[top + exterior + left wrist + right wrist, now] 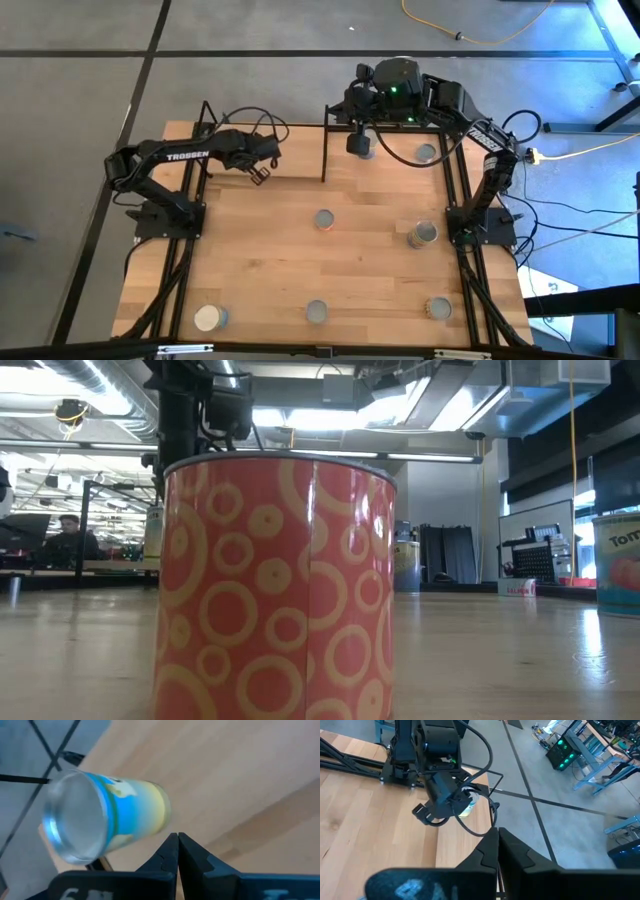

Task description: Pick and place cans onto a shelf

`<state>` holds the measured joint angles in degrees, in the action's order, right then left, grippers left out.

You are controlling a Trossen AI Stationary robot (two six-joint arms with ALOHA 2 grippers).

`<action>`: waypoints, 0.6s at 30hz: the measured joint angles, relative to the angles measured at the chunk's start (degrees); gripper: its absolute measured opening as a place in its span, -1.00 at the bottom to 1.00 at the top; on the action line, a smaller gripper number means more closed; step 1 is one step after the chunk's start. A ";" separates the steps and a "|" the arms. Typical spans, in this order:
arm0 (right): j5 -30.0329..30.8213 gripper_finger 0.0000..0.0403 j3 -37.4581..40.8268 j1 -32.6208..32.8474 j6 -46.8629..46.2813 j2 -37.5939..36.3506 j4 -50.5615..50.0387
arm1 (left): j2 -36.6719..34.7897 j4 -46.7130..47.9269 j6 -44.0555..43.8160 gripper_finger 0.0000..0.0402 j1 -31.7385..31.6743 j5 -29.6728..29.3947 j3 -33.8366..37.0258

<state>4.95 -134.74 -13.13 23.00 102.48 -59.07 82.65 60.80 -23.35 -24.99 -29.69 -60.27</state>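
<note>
Orange-red can with pale ring pattern (275, 585) stands nearest the low camera. Left gripper (178, 851) closed, empty, beside a blue-and-yellow can (102, 817); right gripper (498, 847) closed, empty.

Orange-red can (275, 585) fills the low view, base cut off

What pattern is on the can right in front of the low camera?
Orange-red can with pale yellow rings and dots; the low view shows it best.

The left arm (190, 156) carries white "TROSSEN" lettering, and a can (618, 563) at the low view's edge reads "Tom".
</note>
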 joint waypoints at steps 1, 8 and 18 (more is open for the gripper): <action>0.00 -0.95 0.00 0.00 0.00 0.00 0.00 | 0.00 0.02 0.00 -1.00 -0.32 -0.67 0.00; -0.02 -0.95 0.00 0.00 0.00 0.00 0.00 | 0.00 0.02 2.12 -1.00 -4.10 -1.97 0.00; -0.02 -0.95 0.00 0.00 0.36 0.00 0.00 | -0.02 0.00 5.69 -1.00 -8.92 -3.83 0.00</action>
<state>4.93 -134.74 -13.13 23.37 102.48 -59.07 82.63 60.80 -17.66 -33.91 -33.52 -60.27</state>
